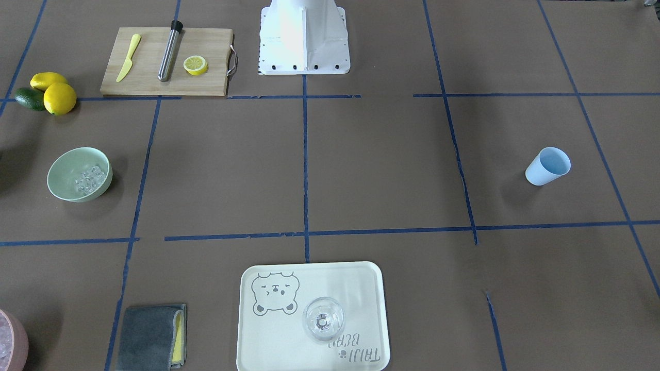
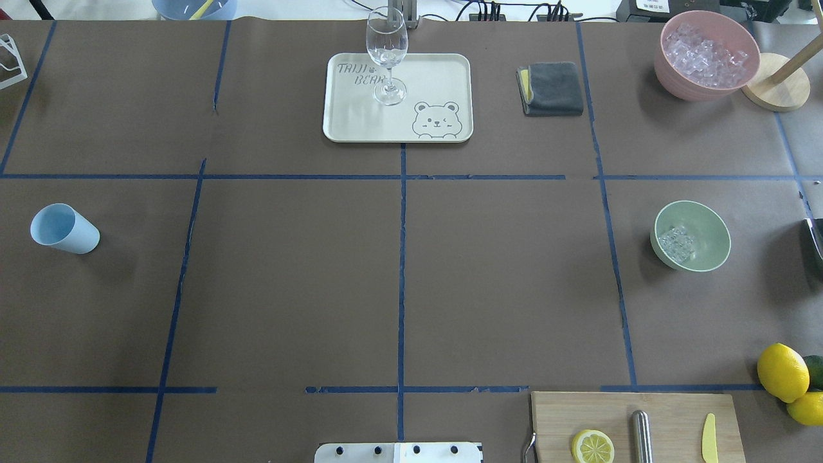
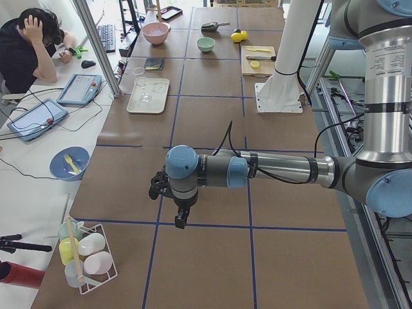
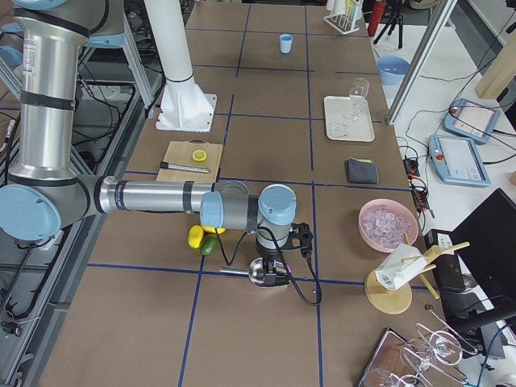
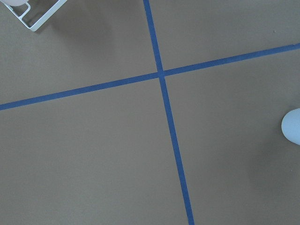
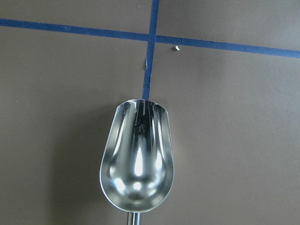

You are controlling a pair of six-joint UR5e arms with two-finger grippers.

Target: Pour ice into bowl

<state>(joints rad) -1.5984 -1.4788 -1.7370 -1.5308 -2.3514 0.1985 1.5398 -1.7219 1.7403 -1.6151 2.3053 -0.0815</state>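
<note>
The mint-green bowl (image 1: 66, 184) (image 2: 710, 238) stands on the robot's right side of the table, with a small heap of clear ice cubes (image 1: 90, 179) (image 2: 678, 243) in it. It also shows far off in the exterior left view (image 3: 206, 44). An empty metal scoop (image 6: 137, 154) (image 4: 266, 272) is right under my right gripper (image 4: 278, 258), toward the table's right end from the bowl. The fingers are open, so they do not hold it. My left gripper (image 3: 182, 219) hangs over bare table near the left end; I cannot tell if it is open.
A pink container of ice (image 2: 706, 54) (image 4: 389, 224) stands at the far right. A light blue cup (image 2: 64, 228) (image 5: 291, 127) is on the left. A tray (image 2: 443, 71) holds a clear glass (image 2: 387, 58). There is also a grey cloth (image 2: 551, 88), a cutting board (image 1: 206, 77) and lemons (image 1: 59, 98).
</note>
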